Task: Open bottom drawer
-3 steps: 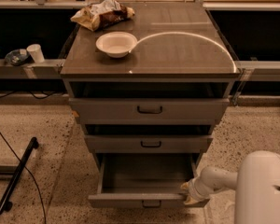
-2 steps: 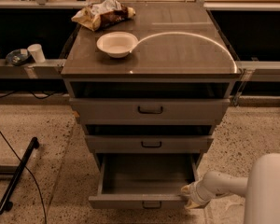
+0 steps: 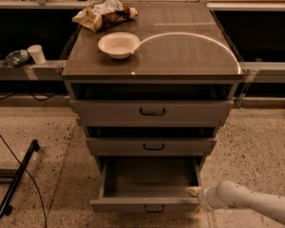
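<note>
The bottom drawer of the grey cabinet stands pulled out, its inside empty, with a small dark loop handle at the centre of its front panel. My gripper is at the drawer's right front corner, beside or touching the panel's end. Its white arm reaches in from the lower right. The middle drawer and the top drawer stand slightly out above it.
A white bowl and a crumpled snack bag lie on the cabinet top. A paper cup stands on a ledge at the left. A black bar and a cable lie on the speckled floor at the left.
The robot's white body has dropped out of view at the lower right and the arm now stretches out longer. The gripper stays at the drawer's right front corner. The drawer stays open.
</note>
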`<state>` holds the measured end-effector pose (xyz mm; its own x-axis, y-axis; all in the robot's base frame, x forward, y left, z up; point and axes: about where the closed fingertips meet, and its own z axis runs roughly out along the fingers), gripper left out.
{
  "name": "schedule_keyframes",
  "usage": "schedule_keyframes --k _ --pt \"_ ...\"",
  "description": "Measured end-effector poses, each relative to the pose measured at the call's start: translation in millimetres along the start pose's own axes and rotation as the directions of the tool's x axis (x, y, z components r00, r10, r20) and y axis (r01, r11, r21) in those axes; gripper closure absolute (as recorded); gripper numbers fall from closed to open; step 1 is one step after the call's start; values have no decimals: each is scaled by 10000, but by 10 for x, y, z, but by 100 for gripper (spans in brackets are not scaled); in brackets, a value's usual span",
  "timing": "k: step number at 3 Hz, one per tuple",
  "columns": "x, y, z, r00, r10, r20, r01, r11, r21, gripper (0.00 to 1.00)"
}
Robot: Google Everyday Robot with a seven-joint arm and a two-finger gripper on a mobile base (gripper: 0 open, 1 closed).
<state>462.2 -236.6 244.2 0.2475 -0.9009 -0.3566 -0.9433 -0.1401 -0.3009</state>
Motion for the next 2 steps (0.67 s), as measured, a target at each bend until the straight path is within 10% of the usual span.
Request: schedule_keyframes --k 2 --pt "-58 -62 -187 9996 -246 143 238 9982 542 1"
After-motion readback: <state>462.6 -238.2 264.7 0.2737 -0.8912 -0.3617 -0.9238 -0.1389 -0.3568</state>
